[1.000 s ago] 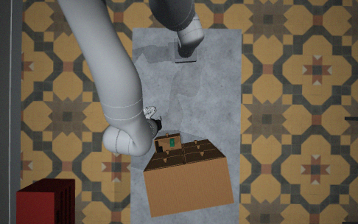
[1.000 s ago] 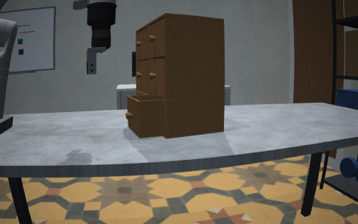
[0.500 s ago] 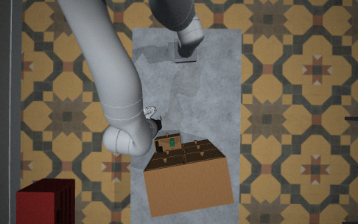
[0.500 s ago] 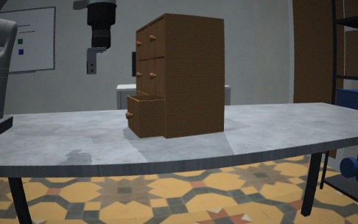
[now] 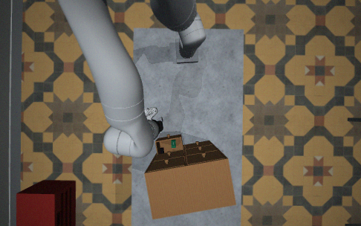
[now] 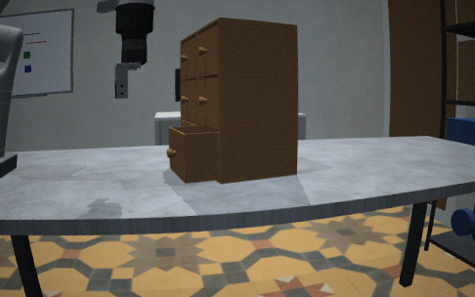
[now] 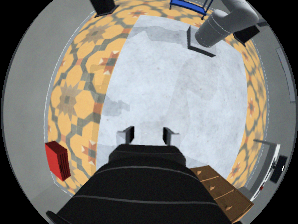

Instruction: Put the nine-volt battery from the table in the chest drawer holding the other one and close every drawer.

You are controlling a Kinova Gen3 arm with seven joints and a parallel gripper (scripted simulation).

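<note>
"Patterned tile floor point(image 5: 316, 70) point(image 6: 259, 244) point(image 7: 67, 100) surrounds a grey bench point(image 5: 219, 74) point(image 6: 342, 161) point(image 7: 150, 75). What stands on it?"

"A wooden chest point(image 5: 191, 189) point(image 6: 258, 103) point(image 7: 223, 189), upright. One bottom drawer point(image 5: 175, 137) point(image 6: 199, 158) is out; the other fronts appear closed."

"Contents of that drawer?"

"A green item point(image 5: 173, 143) and, beside it, something dark point(image 5: 160, 149). Too small to identify; I cannot certify either as a battery, or count two."

"And the nine-volt battery for stowing?"

"Not identifiable on the visible bench in any view. Its position is unconfirmed: it may lie in the drawer or be hidden by the arm point(image 5: 124, 85) or the chest."

"Condition of the fingers point(image 5: 160, 125) point(image 6: 121, 81)?"

"Wide apart, nothing between them. They hang above the bench, in front of the chest and clear of it."

"Which step is in hand, then?"

"In my judgement, the changeover from placing to closing, provided the battery is in. Verify that first."

"Next move, if verified?"

"Bring the fingers down in front of the drawer's knob point(image 5: 168, 136) point(image 6: 171, 153) and push straight in, gently. A skewed or hard push could jam the tray or shift the chest. Closing and withdrawal remain outstanding."

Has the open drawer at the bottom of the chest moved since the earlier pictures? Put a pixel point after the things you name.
No. The open drawer point(image 5: 178, 149) point(image 6: 200, 157) sticks out of the chest point(image 5: 191, 189) point(image 6: 258, 103) just as far as before.
</note>
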